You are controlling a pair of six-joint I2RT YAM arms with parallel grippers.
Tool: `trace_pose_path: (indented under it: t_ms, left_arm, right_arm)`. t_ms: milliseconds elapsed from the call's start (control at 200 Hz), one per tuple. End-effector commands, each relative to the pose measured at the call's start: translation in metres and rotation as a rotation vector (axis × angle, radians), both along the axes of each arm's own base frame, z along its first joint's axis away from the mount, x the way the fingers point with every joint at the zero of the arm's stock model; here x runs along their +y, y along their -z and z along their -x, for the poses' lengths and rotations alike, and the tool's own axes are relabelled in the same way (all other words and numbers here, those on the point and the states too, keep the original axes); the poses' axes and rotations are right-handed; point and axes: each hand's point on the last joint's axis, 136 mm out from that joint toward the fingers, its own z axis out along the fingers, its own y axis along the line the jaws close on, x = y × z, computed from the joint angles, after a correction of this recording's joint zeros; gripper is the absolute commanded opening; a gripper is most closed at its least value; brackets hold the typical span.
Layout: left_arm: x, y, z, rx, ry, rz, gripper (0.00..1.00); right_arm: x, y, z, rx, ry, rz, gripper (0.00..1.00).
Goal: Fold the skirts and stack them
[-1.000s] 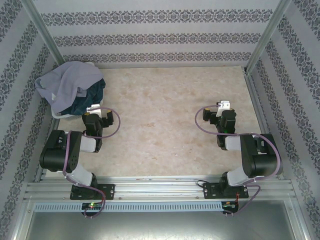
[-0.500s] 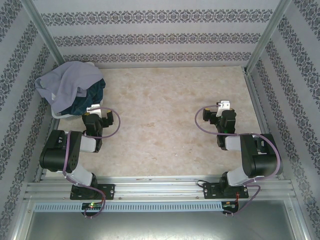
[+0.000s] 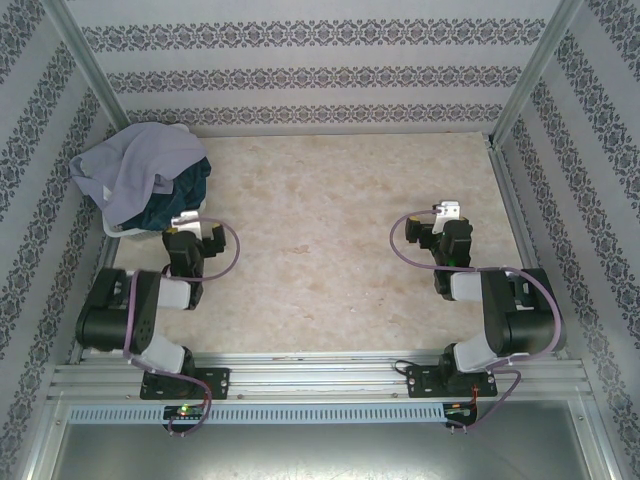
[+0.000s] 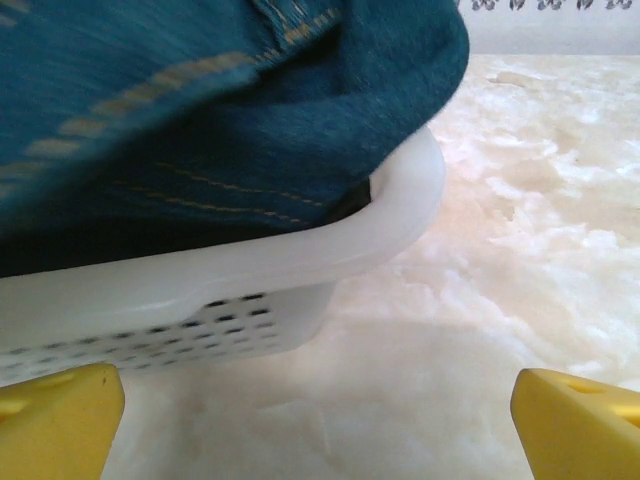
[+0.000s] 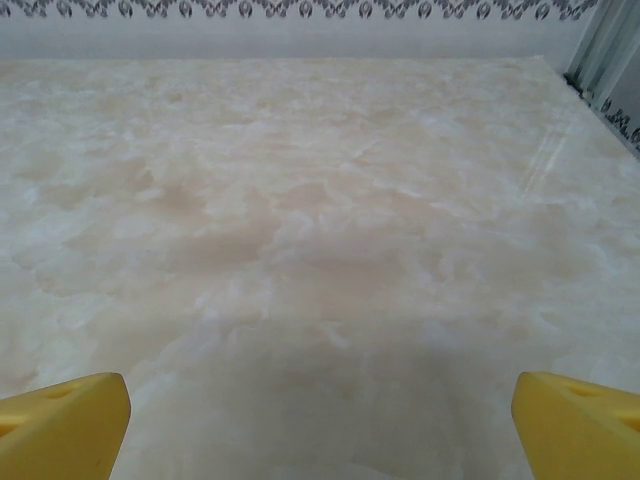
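Note:
The skirts lie heaped in a white mesh basket (image 3: 122, 229) at the table's far left. A light grey-lavender skirt (image 3: 135, 165) is on top, draped over the rim. A dark teal-blue one (image 3: 185, 192) lies under it and bulges over the basket's rim (image 4: 300, 262) as blue cloth with yellow stitching (image 4: 200, 100). A dark band (image 4: 90, 245) shows beneath the teal cloth; I cannot tell what it is. My left gripper (image 3: 186, 222) (image 4: 320, 430) is open, low and just short of the basket's near corner. My right gripper (image 3: 447, 212) (image 5: 320, 430) is open over bare table.
The marbled tabletop (image 3: 320, 220) stretches between the two arms and to the back wall. Patterned walls and metal posts (image 3: 520, 90) close in the sides. The right arm's yellow fingertips (image 5: 60, 420) frame only bare table.
The left arm has shifted slightly left and back toward its base, its gripper still by the basket corner. The right arm and the skirts have not moved.

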Motion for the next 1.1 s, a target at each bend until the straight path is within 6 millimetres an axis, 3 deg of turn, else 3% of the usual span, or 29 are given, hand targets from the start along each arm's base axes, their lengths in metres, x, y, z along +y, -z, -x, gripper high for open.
trace_pose_path:
  t_ms: [0,160,275,380,450,570,689,864,984,1034,1094]
  left_arm:
    - [0.016,-0.059,0.020,-0.154,-0.106,0.012,1.00]
    - [0.045,-0.119,0.062,-0.147,-0.340,0.157,1.00]
    - [0.072,-0.158,0.098,-0.128,-0.573,0.228,1.00]
    - [0.089,-0.182,0.103,-0.065,-0.679,0.253,1.00]
    - [0.094,-0.190,0.084,0.001,-0.638,0.313,1.00]
    - [0.108,-0.184,0.047,0.157,-0.588,0.366,1.00]
    - [0.118,-0.159,0.010,0.298,-0.519,0.473,1.00]
    - [0.104,-0.135,-0.060,0.422,-0.312,0.608,1.00]
    - [0.099,-0.104,-0.092,0.521,-0.282,0.651,1.00]
    - [0.094,-0.096,-0.101,0.549,-0.263,0.659,0.87]
    - [0.089,-0.100,-0.110,0.553,-0.244,0.636,0.54]
  right_arm:
    - [0.009,-0.037,-0.003,-0.028,-0.046,0.000,0.98]
    - [0.000,-0.093,0.009,-0.067,0.057,-0.127,0.98]
    - [-0.002,-0.120,0.016,-0.018,0.129,-0.272,0.98]
    - [0.012,-0.136,0.014,-0.023,0.090,-0.403,0.98]
    - [0.022,-0.142,0.010,-0.006,0.058,-0.483,0.98]
    - [0.033,-0.141,0.001,0.042,0.036,-0.565,0.98]
    - [0.036,-0.134,-0.006,0.083,0.042,-0.602,0.98]
    - [0.039,-0.125,-0.009,0.118,0.041,-0.617,0.98]
    - [0.043,-0.120,-0.009,0.140,0.036,-0.633,0.98]
    - [0.045,-0.120,-0.007,0.144,0.032,-0.636,0.98]
    - [0.046,-0.118,-0.005,0.150,0.030,-0.635,0.98]
